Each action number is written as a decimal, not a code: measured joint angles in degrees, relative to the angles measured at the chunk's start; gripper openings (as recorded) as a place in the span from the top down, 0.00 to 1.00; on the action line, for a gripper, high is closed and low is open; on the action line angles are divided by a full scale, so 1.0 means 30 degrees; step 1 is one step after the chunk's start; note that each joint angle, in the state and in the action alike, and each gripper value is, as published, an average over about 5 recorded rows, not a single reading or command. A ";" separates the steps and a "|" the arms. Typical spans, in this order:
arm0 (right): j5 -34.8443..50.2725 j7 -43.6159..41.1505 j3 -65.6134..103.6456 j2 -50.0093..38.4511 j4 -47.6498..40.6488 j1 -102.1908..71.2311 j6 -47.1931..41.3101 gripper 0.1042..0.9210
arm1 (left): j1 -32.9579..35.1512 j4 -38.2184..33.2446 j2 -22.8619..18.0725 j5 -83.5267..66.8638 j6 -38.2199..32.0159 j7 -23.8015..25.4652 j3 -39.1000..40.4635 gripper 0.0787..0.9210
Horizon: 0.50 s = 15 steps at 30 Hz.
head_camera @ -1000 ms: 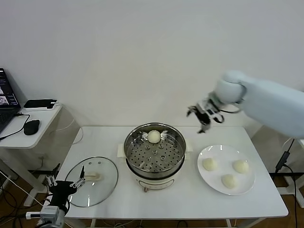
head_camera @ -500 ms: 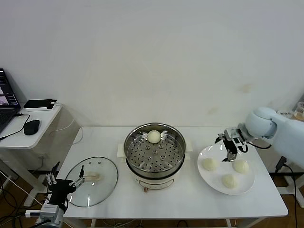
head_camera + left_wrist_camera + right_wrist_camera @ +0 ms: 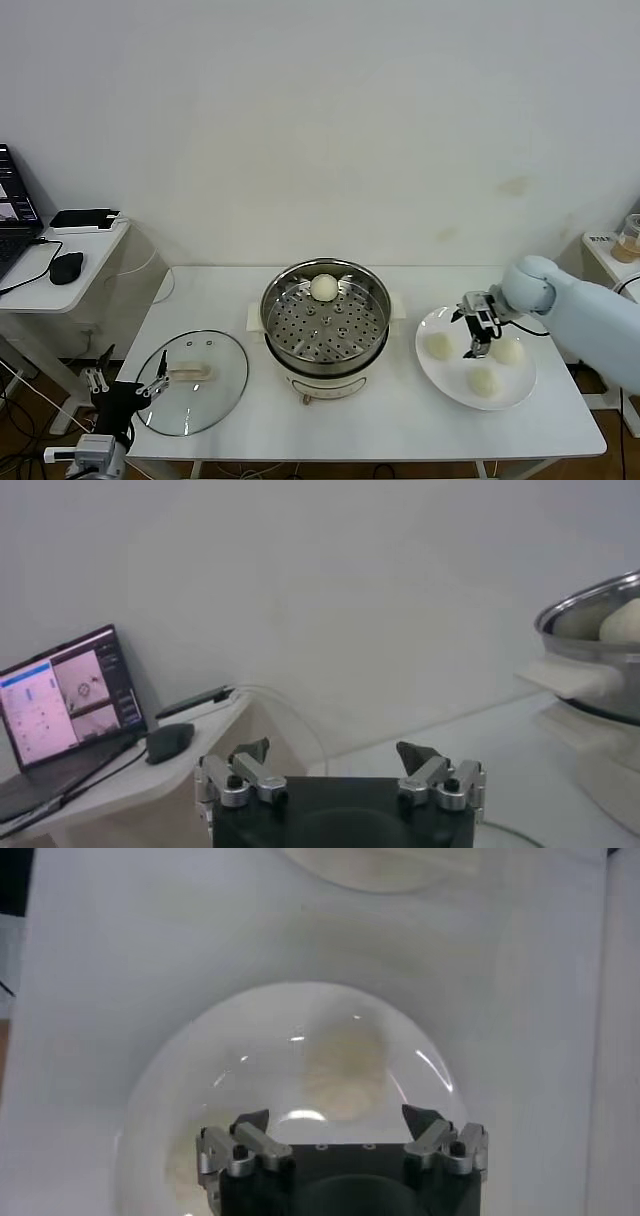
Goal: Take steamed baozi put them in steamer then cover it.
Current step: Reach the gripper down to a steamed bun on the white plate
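Head view: right gripper (image 3: 476,335), jaws spread and empty, hangs over the plate (image 3: 440,378) among three baozi (image 3: 440,346); steamer (image 3: 325,318) at 9 o'clock holds one. Centre on one bun, descend straight, close gently. Left gripper (image 3: 117,388) parked, released, near cover (image 3: 193,382).

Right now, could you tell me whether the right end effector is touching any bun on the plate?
Apart. In the right wrist view the right end effector stands open, its fingertips clear of the bun on the plate beyond.

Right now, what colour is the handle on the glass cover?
Cream-white, on the clear glass cover with its metal rim; the head view shows it best.
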 measured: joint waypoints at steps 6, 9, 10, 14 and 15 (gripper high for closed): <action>-0.0635 0.0030 0.0370 0.1303 -0.1502 -0.0457 0.0226 0.12 | 0.0153 0.0005 -0.0131 0.0054 -0.0022 0.0007 -0.0229 0.12; -0.0902 0.0031 0.0435 0.1851 -0.2136 -0.0596 0.0237 0.12 | 0.0176 0.0004 -0.0187 0.0067 -0.0026 0.0007 -0.0300 0.12; -0.0974 0.0031 0.0465 0.2011 -0.2325 -0.0638 0.0231 0.12 | 0.0176 0.0004 -0.0209 0.0079 -0.0026 0.0006 -0.0308 0.12; -0.1243 0.0025 0.0601 0.2552 -0.2969 -0.0747 0.0159 0.12 | 0.0176 -0.0004 -0.0326 0.0131 -0.0027 0.0004 -0.0309 0.12; -0.1307 0.0017 0.0618 0.2664 -0.3111 -0.0758 0.0134 0.12 | 0.0180 -0.0009 -0.0352 0.0136 -0.0027 0.0004 -0.0307 0.12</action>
